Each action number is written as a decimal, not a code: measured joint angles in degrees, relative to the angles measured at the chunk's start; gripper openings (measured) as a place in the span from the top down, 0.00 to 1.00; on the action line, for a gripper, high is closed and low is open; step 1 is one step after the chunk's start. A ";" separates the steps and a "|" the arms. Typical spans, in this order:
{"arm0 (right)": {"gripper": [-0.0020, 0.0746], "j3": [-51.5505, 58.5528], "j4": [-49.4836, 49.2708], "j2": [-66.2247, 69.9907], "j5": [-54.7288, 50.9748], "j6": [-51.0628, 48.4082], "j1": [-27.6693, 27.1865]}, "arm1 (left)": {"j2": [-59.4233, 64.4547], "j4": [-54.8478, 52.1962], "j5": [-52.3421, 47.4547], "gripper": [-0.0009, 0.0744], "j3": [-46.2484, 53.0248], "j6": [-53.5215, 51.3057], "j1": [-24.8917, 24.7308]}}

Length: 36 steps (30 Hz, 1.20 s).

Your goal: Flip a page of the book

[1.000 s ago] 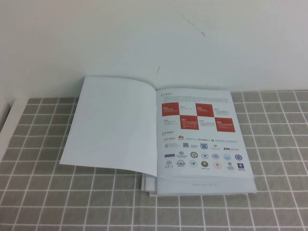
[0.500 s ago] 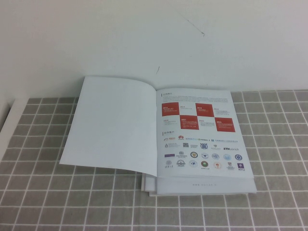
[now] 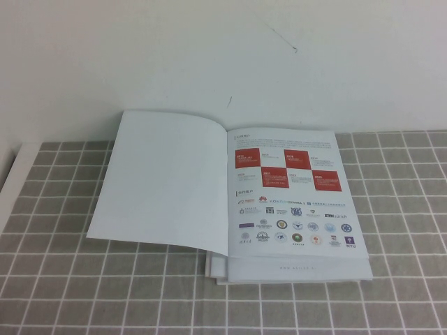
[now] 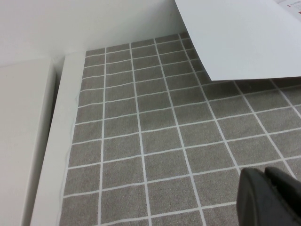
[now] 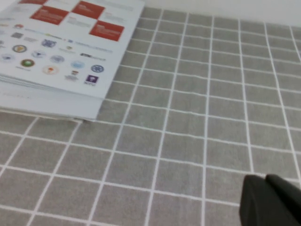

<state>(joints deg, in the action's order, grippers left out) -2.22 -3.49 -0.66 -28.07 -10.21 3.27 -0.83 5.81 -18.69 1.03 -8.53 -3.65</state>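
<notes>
The book (image 3: 279,209) lies open on the grey tiled cloth, on top of other white booklets. The page (image 3: 164,181), the cover leaf, lies turned over to the left with its blank white side up. The right-hand page shows red squares and logo rows (image 3: 293,209). The left gripper (image 4: 268,175) is shut and empty, above bare cloth, well away from the blank leaf's corner (image 4: 244,42). The right gripper (image 5: 265,181) is shut and empty, above bare cloth apart from the book's corner (image 5: 70,61). Neither gripper shows in the high view.
White booklets (image 3: 220,269) stick out under the book at its near edge. A white wall (image 3: 223,56) stands right behind the book. A white ledge (image 4: 51,150) borders the cloth on the left. Grey tiled cloth (image 3: 84,293) spreads in front.
</notes>
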 joint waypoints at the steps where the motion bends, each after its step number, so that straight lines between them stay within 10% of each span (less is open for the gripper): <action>1: 0.98 0.32 2.04 0.00 0.11 3.65 0.00 | 0.00 0.00 0.00 0.99 0.00 0.00 0.00; 7: 0.98 2.28 10.21 0.00 2.89 16.92 0.81 | 0.00 0.00 0.00 0.99 -0.10 0.00 0.00; 36: 0.98 2.63 10.08 0.00 4.77 18.10 1.06 | 0.00 -0.09 -0.10 0.99 -0.10 0.11 0.00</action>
<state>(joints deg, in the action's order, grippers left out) 0.41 6.59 -0.66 -23.30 7.89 4.33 -0.83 5.72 -18.79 0.93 -8.42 -3.65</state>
